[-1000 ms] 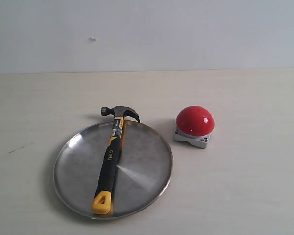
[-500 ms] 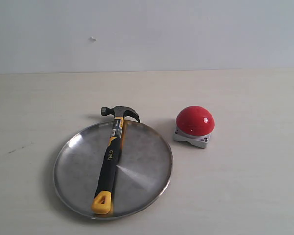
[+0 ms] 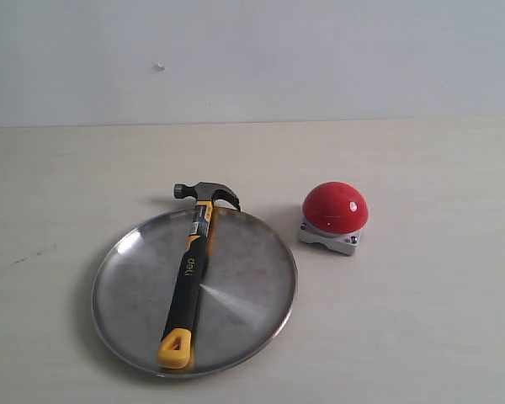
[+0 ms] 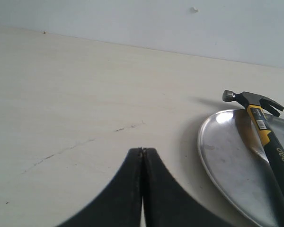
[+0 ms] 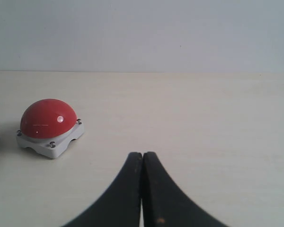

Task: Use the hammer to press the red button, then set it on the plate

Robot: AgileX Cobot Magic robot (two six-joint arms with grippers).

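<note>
- I see my left hand (image 4: 142, 151) as two matte black fingers (image 4: 125, 189), smooth, flaring outward in curves from narrow tips.
- My right hand (image 5: 142, 154) shows the same black curved pair, with a tiny reddish speck (image 5: 158, 220) on one.

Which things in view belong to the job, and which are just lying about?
Job: hammer, lying on the plate; red button beside it.
Not the job: scuff marks on the table; speck on the wall.
</note>
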